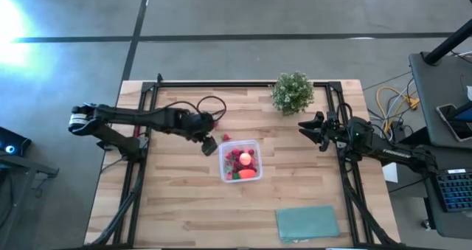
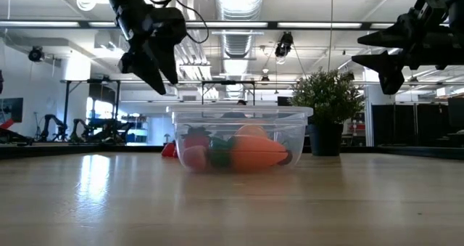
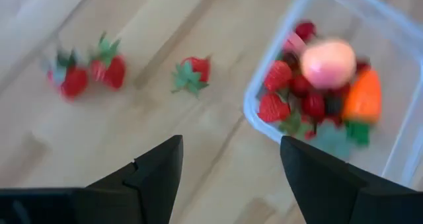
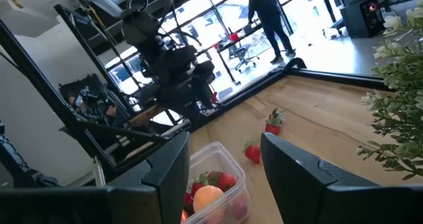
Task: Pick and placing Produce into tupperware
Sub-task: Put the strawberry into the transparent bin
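Note:
The clear tupperware stands mid-table with a pink-orange ball, an orange piece and several red strawberries inside. Three loose strawberries lie on the wood beside it. My left gripper hangs open and empty above the table just left of the container. My right gripper is open and empty, raised over the table's right side below the potted plant.
A teal-green cloth lies flat near the table's front right. Black frame rails run along the table's left, right and far edges. A person stands far off in the room in the right wrist view.

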Controlling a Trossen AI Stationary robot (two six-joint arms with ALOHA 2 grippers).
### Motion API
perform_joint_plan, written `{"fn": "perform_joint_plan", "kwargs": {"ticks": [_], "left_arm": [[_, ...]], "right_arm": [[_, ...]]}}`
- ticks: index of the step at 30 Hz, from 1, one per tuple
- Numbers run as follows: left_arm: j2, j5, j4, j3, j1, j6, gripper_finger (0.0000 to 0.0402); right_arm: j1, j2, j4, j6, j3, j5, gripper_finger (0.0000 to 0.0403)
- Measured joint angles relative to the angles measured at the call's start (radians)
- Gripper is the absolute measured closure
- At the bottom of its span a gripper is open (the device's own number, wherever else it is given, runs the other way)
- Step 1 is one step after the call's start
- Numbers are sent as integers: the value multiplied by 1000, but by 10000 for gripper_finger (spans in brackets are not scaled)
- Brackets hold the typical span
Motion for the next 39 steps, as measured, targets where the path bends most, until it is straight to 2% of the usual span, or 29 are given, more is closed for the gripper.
{"fn": "perform_joint_plan", "kwargs": {"ticks": [8,11,14,18,23,30,39], "left_arm": [[-1,11,12,18,1,588,162],[9,-46,43,4,14,792,162],[38,-93,48,-10,55,918,162],[78,-85,52,-11,119,955,162],[150,-5,97,-9,170,1032,163],[245,65,116,-2,174,1132,163],[300,119,255,3,173,1136,162]], "right_arm": [[0,0,0,0,0,0,225],[0,0,0,0,0,0,225],[0,0,0,0,0,0,225],[0,0,0,0,0,0,225],[0,0,0,0,0,0,225],[0,0,0,0,0,0,225],[0,0,0,0,0,0,225]]}}
